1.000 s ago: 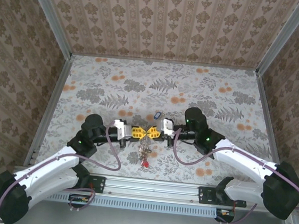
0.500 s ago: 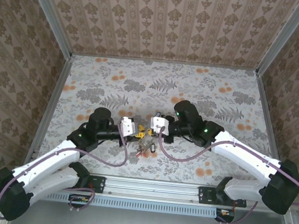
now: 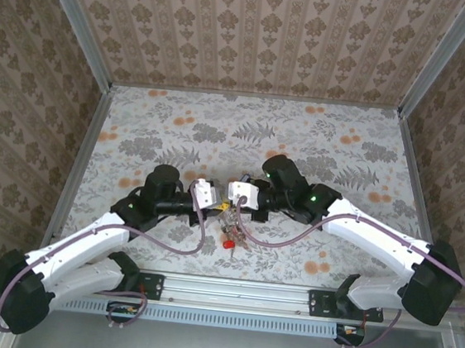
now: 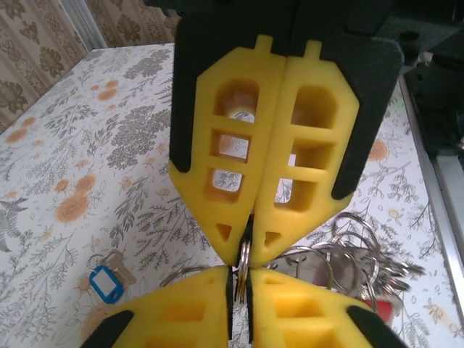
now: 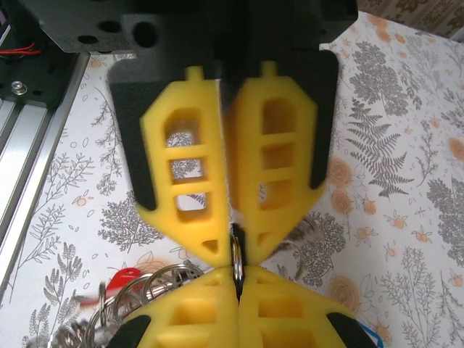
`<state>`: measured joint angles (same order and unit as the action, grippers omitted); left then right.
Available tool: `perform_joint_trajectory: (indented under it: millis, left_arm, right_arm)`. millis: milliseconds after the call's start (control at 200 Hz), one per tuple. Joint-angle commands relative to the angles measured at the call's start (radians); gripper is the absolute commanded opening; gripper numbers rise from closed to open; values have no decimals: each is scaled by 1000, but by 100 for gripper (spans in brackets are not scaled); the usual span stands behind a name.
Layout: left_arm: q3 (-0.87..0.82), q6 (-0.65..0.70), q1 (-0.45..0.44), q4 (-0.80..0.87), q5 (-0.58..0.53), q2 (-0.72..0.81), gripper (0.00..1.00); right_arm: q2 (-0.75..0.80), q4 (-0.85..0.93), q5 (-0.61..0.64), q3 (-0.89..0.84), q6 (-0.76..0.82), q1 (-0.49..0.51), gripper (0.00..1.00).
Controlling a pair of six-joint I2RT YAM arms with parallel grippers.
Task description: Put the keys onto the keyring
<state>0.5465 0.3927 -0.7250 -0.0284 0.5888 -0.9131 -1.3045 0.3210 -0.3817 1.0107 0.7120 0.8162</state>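
Meeting tip to tip just below the middle of the overhead view, the left gripper (image 3: 215, 202) and the right gripper (image 3: 230, 199) are both clamping the same small thing. In the left wrist view the right gripper's fingers (image 4: 217, 181) are filling the top of the frame: yellow plastic wedges with square cut-outs and black backing, pressing flat against each other. A thin, bright metal loop, the keyring (image 4: 243, 261), is sitting edge-on in the seam at their points. The left gripper's yellow fingertips (image 4: 188, 301) are showing along the bottom edge of that frame, closed on the same loop from the opposite side. The right wrist view is showing the mirror of this, with the loop caught in the narrow seam near the centre.

The keys (image 4: 348, 254) are bunching just beside the fingertips at the lower right of the left wrist view, as a tangle of round wire rings and silvery blades with a red tag (image 4: 384, 308) at the edge. Whether the bunch is hanging or resting on the cloth I cannot tell. One blue-tagged key (image 4: 107, 281) is lying apart at the lower left, flat on the table (image 4: 87, 145) with its matte floral cover
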Motion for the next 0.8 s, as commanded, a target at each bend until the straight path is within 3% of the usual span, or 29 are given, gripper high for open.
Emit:
perform_joint_trajectory:
  millis: [0,95,275,450,800]
  left_arm:
    - [14,-14,-5,-46,22,25,0]
    - [4,1,-5,-74,48,27,0]
    - [-62,-39,4,-232,142,64,0]
    - [-94,-68,26,-289,208,92,0]
    - [-128,-128,39,-396,225,117,0]
  right_arm:
    - [-1,-1,-17,32,17,8,0]
    - [9,-17,-51,16,18,1,0]
    - [90,-170,-275,-111,-34,-80,23]
    - [105,-218,-400,-152,-63,-111,24]
    - [100,-351,-453,-190,-132,-114,23]
